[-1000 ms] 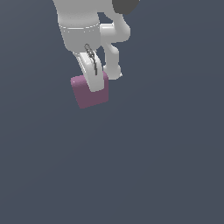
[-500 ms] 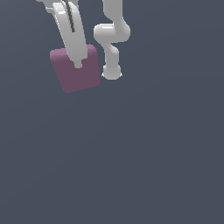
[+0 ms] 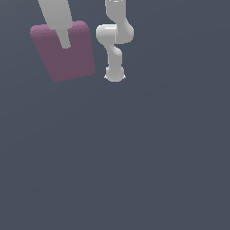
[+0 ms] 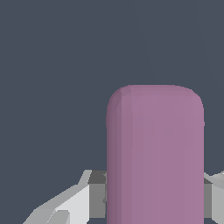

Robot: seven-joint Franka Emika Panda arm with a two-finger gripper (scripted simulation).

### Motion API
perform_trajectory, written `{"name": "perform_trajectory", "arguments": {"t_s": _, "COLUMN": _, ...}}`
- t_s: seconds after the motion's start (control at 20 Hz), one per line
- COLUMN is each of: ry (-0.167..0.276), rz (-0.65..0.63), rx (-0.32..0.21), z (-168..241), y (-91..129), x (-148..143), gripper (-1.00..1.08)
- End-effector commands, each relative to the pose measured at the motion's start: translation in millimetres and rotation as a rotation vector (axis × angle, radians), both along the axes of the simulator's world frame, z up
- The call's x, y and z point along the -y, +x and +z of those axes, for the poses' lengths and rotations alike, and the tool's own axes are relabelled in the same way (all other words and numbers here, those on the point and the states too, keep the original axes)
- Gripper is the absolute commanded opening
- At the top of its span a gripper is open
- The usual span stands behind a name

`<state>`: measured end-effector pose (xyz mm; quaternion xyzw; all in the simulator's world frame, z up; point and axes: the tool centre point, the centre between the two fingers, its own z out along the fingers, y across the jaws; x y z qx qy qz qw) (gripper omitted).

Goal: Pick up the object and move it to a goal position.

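In the exterior view, the block (image 3: 67, 56) fills the upper part of the exterior view's left, large in the frame and tilted, its rounded corners showing. One pale grey finger (image 3: 60, 24) comes down from the top edge and lies across the block's near face, ending around its upper middle. The second finger is hidden behind the block, so the gripper (image 3: 65, 42) shows only in part here. Nothing but plain dark grey floor (image 3: 134, 157) lies below the block. To the exterior view's right of the block stands the white arm (image 3: 115, 40), its jointed links running from the top edge to a rounded base.

In the wrist view, the block (image 4: 155, 153) stands as a tall mauve-pink slab with a rounded top. The gripper (image 4: 155, 192) pinches it: a grey pad (image 4: 97, 194) presses flat against one side, and another meets the opposite side.
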<state>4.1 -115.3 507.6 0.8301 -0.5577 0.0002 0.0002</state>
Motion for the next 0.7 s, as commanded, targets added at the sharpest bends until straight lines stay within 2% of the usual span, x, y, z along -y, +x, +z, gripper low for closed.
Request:
{"name": "perform_trajectory", "arguments": {"t_s": 0.0, "ry": 0.000, "rz": 0.001, "rx": 0.000, "z": 8, "y": 1, "x": 3, "gripper": -1.00}}
{"name": "perform_trajectory", "arguments": {"t_s": 0.65, "ry": 0.001, "rz": 0.000, "rx": 0.000, "z": 23, "y": 4, "x": 8, "gripper": -1.00}}
